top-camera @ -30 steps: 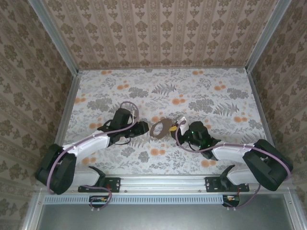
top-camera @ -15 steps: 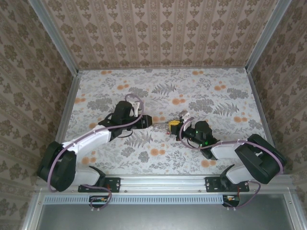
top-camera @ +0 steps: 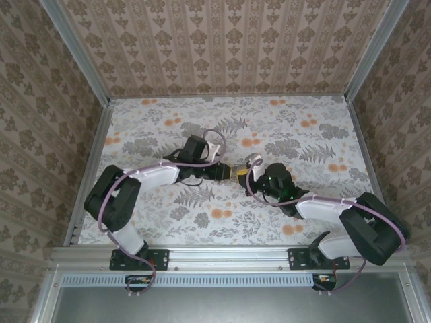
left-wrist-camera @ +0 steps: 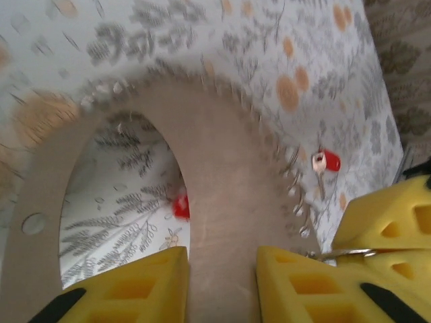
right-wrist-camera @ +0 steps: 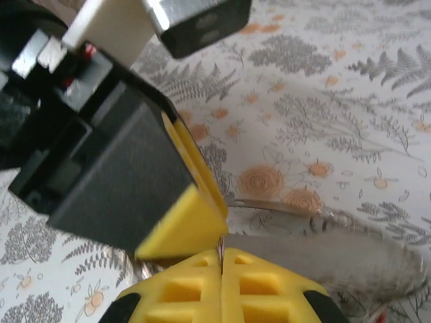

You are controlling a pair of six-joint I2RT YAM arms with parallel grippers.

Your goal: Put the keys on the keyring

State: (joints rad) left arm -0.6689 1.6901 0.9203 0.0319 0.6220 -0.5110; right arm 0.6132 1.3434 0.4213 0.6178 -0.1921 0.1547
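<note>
The left gripper (left-wrist-camera: 222, 257) is clamping the tan keyring (left-wrist-camera: 215, 168) across its band, 1 finger (left-wrist-camera: 128, 286) reaching through the hole. The right gripper (right-wrist-camera: 221, 259) is pinching a thin silver blade (left-wrist-camera: 340, 254) just beside the keyring. 1 red-headed key (left-wrist-camera: 324, 161) is sitting at the keyring's outer edge.

Two arms were out there, left arm (top-camera: 151, 176) and right arm (top-camera: 316, 207), with two grippers, left gripper (left-wrist-camera: 222, 259) and right gripper (right-wrist-camera: 221, 256). One keyring (left-wrist-camera: 222, 168). One red-headed key (left-wrist-camera: 326, 161) counted for sure, plus one red blur (left-wrist-camera: 180, 205) too soft to call
</note>
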